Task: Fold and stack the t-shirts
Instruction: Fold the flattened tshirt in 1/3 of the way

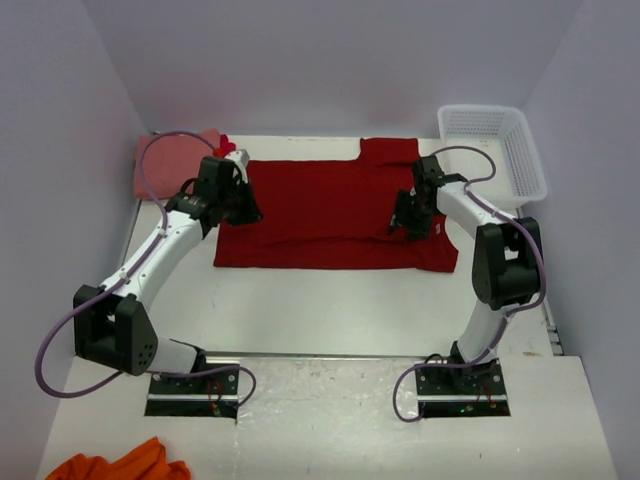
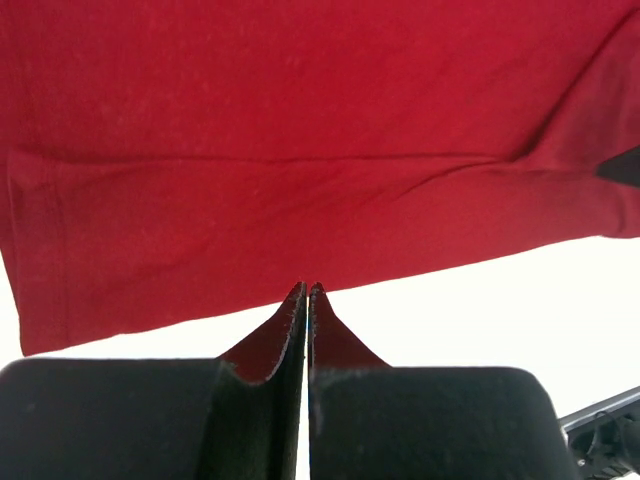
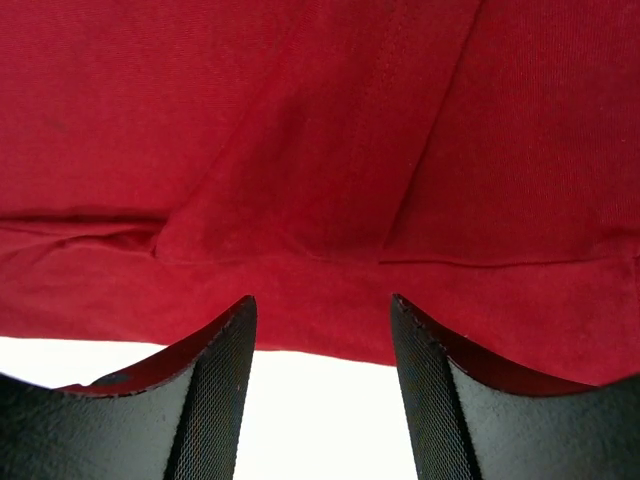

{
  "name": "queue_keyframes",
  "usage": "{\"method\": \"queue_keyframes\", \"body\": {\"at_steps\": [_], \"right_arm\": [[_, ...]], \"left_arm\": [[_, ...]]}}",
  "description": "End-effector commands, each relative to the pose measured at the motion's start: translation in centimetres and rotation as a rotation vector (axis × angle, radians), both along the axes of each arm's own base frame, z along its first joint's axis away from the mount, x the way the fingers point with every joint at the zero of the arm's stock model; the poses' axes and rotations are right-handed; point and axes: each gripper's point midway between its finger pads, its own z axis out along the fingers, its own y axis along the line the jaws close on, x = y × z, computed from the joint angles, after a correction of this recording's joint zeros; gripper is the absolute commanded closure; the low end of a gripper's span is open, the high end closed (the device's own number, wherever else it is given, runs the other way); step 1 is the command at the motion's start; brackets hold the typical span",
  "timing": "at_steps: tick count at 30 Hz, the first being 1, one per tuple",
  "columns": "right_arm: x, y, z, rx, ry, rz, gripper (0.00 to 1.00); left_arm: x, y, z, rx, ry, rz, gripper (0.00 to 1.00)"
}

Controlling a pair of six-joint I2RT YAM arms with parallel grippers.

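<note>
The dark red t-shirt (image 1: pixel 330 215) lies spread flat in the middle of the white table (image 1: pixel 330 310), folded into a wide rectangle. 1 sleeve sticks out past its far edge towards the right. The left gripper (image 2: pixel 305 292) sits at the left edge of this shirt. Its 2 fingers are pressed together with only a thin slit between them, and the tips hang well above the shirt. No cloth is pinched at the very tips. The right gripper (image 3: pixel 322 300) hangs low over the shirt's right part, by the near hem. Its 2 fingers are spread apart with nothing between them, and bare table shows in the gap. In the right wrist view, folds and a seam of the dark red cloth run just beyond those fingertips. A salmon-pink t-shirt (image 1: pixel 175 165) lies folded beyond the dark red shirt's far left corner, close to it. A white plastic basket (image 1: pixel 530 170) stands off the shirt's far right corner. An orange cloth (image 1: pixel 125 465) lies well apart from the shirt, at the near left.
</note>
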Motion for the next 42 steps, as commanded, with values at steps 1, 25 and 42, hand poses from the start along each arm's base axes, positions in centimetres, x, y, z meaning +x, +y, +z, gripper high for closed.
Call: {"method": "queue_keyframes", "body": {"at_steps": [1, 25, 42], "right_arm": [[1.7, 0.6, 0.4, 0.017, -0.038, -0.005, 0.44], [4.0, 0.6, -1.0, -0.01, -0.021, -0.051, 0.99], [14.2, 4.0, 6.1, 0.022, -0.19, 0.182, 0.06]], "left_arm": [[0.3, -0.6, 4.1, -0.032, -0.086, -0.033, 1.0], [0.4, -1.4, 8.9, -0.074, -0.167, -0.08, 0.96], [-0.4, -1.0, 6.5, -0.055, -0.116, -0.073, 0.95]]}}
